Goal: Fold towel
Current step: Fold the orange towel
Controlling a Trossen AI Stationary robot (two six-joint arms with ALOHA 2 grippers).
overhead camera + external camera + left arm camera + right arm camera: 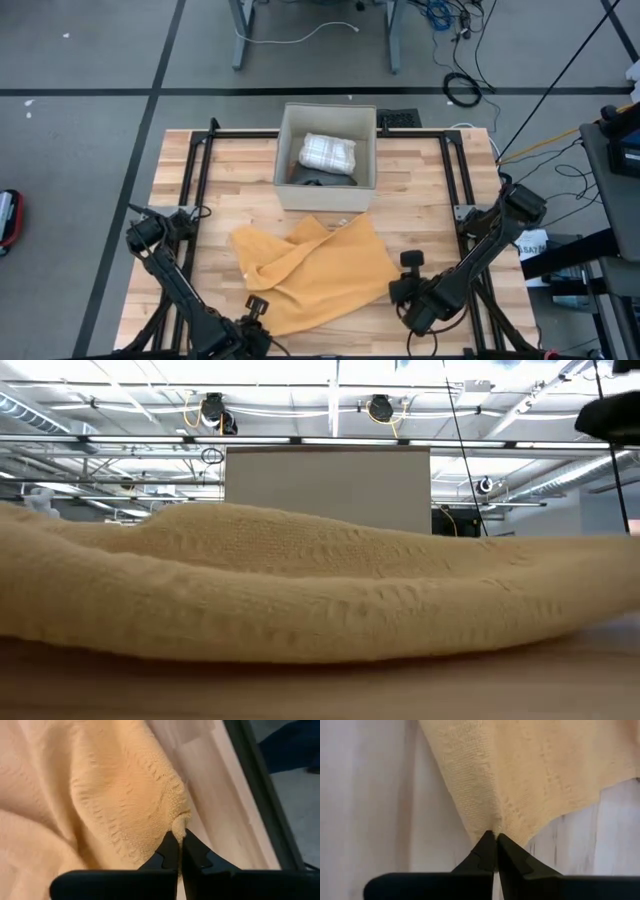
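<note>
wooden table (420, 180) carries a crumpled yellow towel (320, 275) at centre, box (327, 190) at 12 o'clock. left gripper (179, 840) pinches its 7 o'clock corner; right gripper (494, 840) pinches its 4 o'clock edge.

A lab or workshop: exposed ceiling ducts (60, 415) and lights (379, 407), loose cables (460, 90) on grey floor (80, 60), framed wooden desk (420, 200).

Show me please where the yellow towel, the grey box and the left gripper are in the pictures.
yellow towel (330, 275): high view, middle of the crumpled cloth.
grey box (283, 152): high view, its left wall.
left gripper (179, 845): left wrist view, where the fingertips pinch a towel corner.
</note>
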